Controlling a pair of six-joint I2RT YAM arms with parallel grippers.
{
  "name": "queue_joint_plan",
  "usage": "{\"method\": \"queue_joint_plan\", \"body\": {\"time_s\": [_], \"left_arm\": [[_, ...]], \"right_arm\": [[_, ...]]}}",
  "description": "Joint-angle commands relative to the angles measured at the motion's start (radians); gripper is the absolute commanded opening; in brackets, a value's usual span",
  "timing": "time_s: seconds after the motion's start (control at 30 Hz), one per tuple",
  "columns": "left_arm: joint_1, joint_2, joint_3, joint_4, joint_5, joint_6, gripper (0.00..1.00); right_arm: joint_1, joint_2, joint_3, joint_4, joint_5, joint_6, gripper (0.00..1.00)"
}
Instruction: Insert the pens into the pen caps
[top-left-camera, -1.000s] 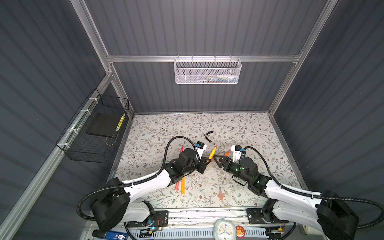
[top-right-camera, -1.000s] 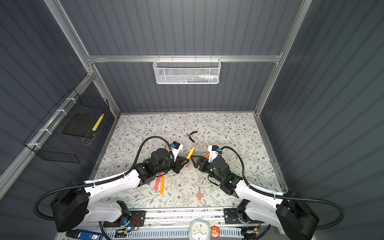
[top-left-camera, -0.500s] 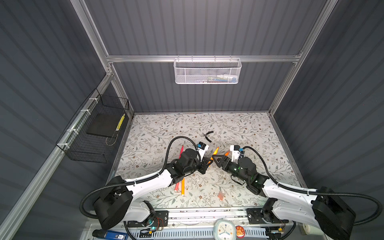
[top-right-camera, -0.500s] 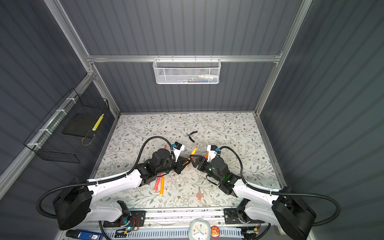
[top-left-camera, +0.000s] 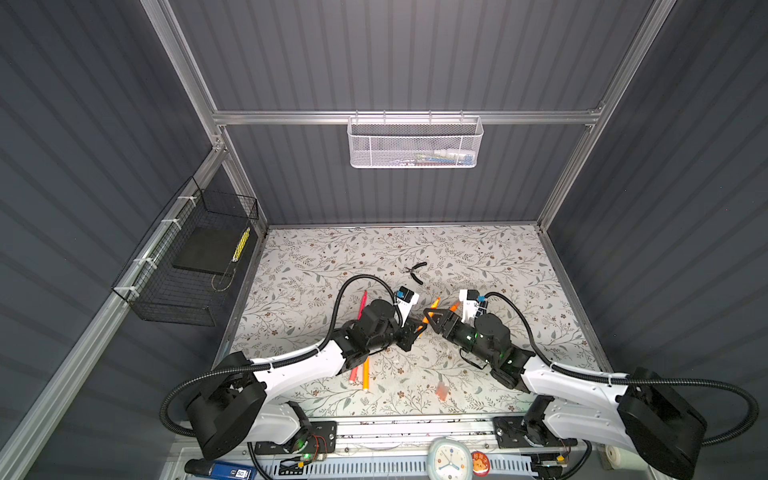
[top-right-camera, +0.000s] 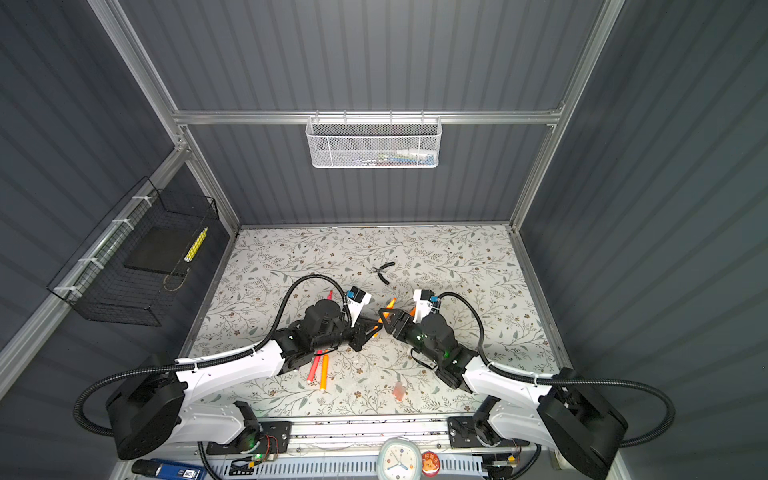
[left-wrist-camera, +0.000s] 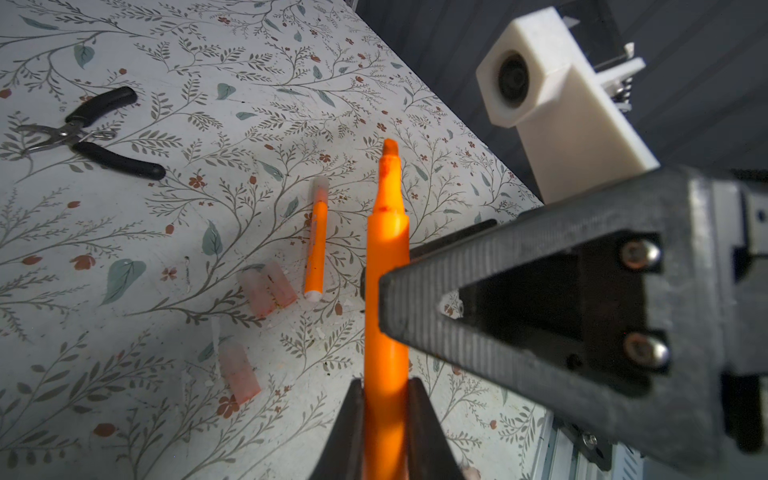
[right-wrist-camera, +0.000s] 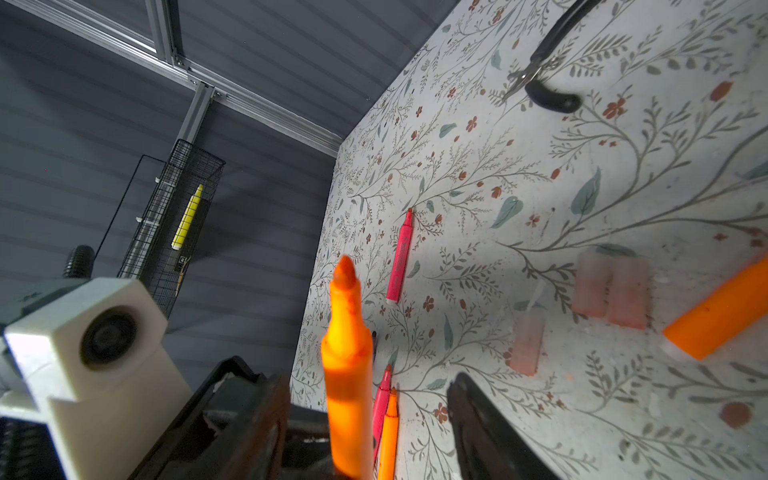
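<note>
Left gripper (left-wrist-camera: 384, 399) pinching an orange pen (left-wrist-camera: 386, 257) by its barrel, bare tip pointing away, above the tabletop (left-wrist-camera: 104, 232).
The right gripper (right-wrist-camera: 363, 390) is spread, its jaws on either side of that pen, with a gap showing on one side. On the tabletop lie three translucent pinkish pen caps (left-wrist-camera: 268, 286), two touching side by side and one apart from them. A second orange pen (left-wrist-camera: 316, 245) lies just beside the pair. A pink-red pen (right-wrist-camera: 399, 257) and black-handled pliers (left-wrist-camera: 91, 133) lie well apart.
</note>
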Motion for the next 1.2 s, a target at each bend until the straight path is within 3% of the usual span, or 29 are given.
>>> {"method": "queue_joint_plan", "body": {"time_s": [0.0,0.37,0.6,0.9,1.17], "left_arm": [[-0.011,-0.014,-0.016,0.027,0.040,0.031,0.00],[-0.018,-0.056,-0.038,0.011,0.033,0.044,0.00],[-0.020,-0.048,-0.028,0.008,0.025,0.045,0.00],[-0.020,-0.003,0.009,0.023,0.010,0.036,0.31],[-0.020,0.037,0.038,0.024,-0.015,0.030,0.33]], "right_arm": [[0.004,0.010,0.061,-0.040,0.045,-0.032,0.57],[0.002,0.054,0.104,-0.064,0.048,-0.032,0.24],[0.004,0.056,0.100,-0.067,0.041,-0.017,0.09],[0.037,0.062,0.101,-0.037,0.039,0.002,0.02],[0.066,0.071,0.104,-0.021,0.057,0.002,0.00]]}}
